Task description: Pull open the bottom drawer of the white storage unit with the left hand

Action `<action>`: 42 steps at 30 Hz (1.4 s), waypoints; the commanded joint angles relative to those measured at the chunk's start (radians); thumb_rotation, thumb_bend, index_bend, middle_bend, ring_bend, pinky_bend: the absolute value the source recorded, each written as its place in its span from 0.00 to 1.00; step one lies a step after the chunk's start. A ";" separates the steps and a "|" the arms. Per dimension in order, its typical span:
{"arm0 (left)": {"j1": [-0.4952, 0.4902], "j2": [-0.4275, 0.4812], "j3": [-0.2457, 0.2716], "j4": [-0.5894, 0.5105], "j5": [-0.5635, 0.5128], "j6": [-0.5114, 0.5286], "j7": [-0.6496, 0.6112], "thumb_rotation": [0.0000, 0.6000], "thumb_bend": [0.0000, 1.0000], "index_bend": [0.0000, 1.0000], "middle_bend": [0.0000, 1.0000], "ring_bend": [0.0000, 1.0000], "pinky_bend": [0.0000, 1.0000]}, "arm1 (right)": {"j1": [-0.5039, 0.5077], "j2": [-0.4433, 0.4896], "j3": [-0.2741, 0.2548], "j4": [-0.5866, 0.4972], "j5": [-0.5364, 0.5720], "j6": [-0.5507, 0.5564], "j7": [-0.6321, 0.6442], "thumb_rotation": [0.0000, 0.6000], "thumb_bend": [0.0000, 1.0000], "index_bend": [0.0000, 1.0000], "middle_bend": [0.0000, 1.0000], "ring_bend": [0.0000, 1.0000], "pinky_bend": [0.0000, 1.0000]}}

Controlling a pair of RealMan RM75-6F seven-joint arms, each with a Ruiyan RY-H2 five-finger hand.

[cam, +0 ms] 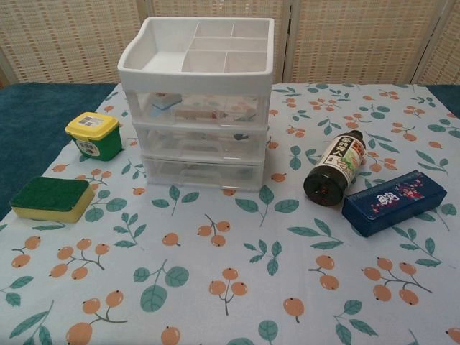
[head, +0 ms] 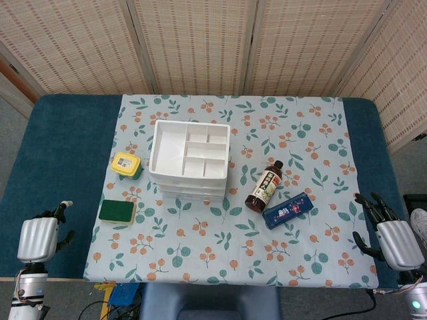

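The white storage unit (head: 189, 157) (cam: 198, 100) stands on the floral cloth, with a divided tray on top and three clear drawers stacked below. Its bottom drawer (cam: 203, 172) is pushed in, flush with the ones above. My left hand (head: 41, 238) hangs at the table's near left corner, far from the unit, fingers apart and holding nothing. My right hand (head: 389, 235) sits at the near right corner, also empty with fingers spread. Neither hand shows in the chest view.
A yellow-lidded green tub (head: 127, 165) (cam: 94, 134) and a green-and-yellow sponge (head: 117, 211) (cam: 52, 198) lie left of the unit. A dark sauce bottle (head: 264, 186) (cam: 336, 167) lies on its side to the right, beside a blue case (head: 287, 209) (cam: 394, 202).
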 commanded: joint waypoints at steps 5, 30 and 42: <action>0.006 0.000 -0.008 0.000 0.020 -0.005 -0.010 1.00 0.22 0.27 0.52 0.49 0.61 | -0.002 0.008 0.001 -0.002 0.001 0.009 0.002 1.00 0.41 0.04 0.18 0.08 0.20; -0.262 -0.119 -0.069 -0.074 0.050 -0.455 -0.394 1.00 0.22 0.35 0.99 0.95 1.00 | 0.007 0.021 0.021 -0.002 0.017 0.019 0.008 1.00 0.41 0.04 0.18 0.08 0.20; -0.404 -0.141 -0.133 -0.129 -0.207 -0.789 -0.638 1.00 0.22 0.12 1.00 1.00 1.00 | 0.008 0.019 0.024 0.000 0.027 0.017 0.008 1.00 0.41 0.04 0.18 0.08 0.20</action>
